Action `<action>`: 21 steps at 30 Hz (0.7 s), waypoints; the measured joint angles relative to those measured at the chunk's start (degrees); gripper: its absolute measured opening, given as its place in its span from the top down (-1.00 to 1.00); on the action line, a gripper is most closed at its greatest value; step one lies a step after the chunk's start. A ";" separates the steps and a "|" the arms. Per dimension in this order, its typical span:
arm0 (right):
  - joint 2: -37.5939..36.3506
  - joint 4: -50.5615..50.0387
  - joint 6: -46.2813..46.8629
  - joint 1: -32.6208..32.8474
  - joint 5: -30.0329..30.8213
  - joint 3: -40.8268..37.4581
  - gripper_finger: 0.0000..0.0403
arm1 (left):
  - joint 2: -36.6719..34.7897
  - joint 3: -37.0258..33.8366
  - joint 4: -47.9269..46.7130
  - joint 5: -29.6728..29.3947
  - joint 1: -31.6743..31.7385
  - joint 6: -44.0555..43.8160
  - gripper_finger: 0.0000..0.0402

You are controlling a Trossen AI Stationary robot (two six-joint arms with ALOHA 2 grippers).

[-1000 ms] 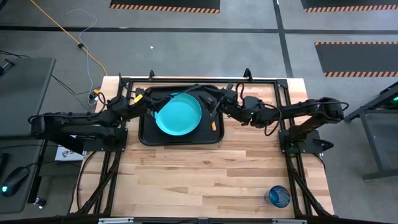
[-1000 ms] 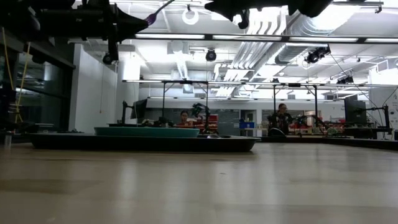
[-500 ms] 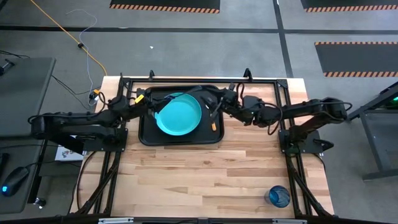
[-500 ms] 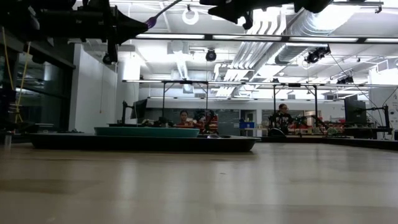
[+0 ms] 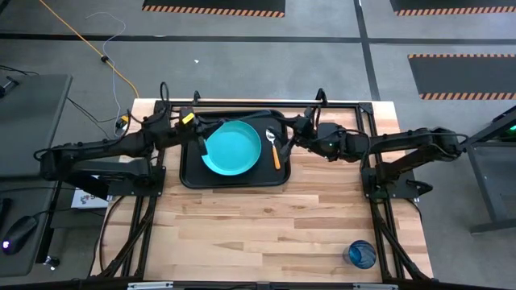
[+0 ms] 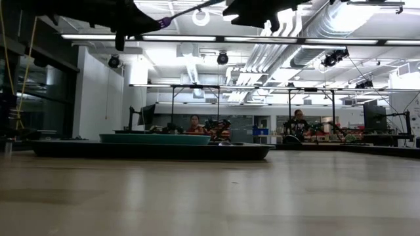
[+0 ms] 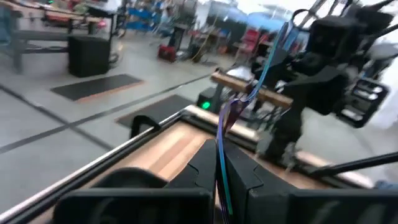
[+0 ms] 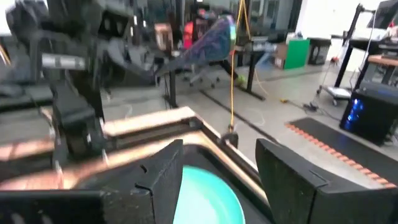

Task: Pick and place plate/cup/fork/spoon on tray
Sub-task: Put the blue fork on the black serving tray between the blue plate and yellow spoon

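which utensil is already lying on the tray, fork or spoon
The spoon, orange handle and silver bowl, lies on the tray beside the plate. The fork is held up in the left gripper.

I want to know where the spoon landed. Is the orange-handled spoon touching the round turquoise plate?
Apart. The high view shows the orange-handled spoon lying on the black tray beside the round turquoise plastic plate, with a dark strip between them.

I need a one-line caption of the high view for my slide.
Plate and spoon lie on the tray; left gripper holds the fork; cup waits apart.
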 joint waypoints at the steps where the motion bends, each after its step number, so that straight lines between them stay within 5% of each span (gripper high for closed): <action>1: -0.62 -1.80 0.06 0.00 0.00 0.00 0.04 | 0.26 1.04 -1.78 -0.32 -0.02 0.88 1.00; 12: -2.32 -7.89 -0.08 0.00 0.11 0.00 0.04 | 0.71 2.64 -9.38 -2.09 -0.31 7.03 1.00; 21: -7.00 -24.72 5.75 -0.93 0.15 0.00 0.04 | 0.71 2.64 -21.41 -4.68 -0.35 10.48 1.00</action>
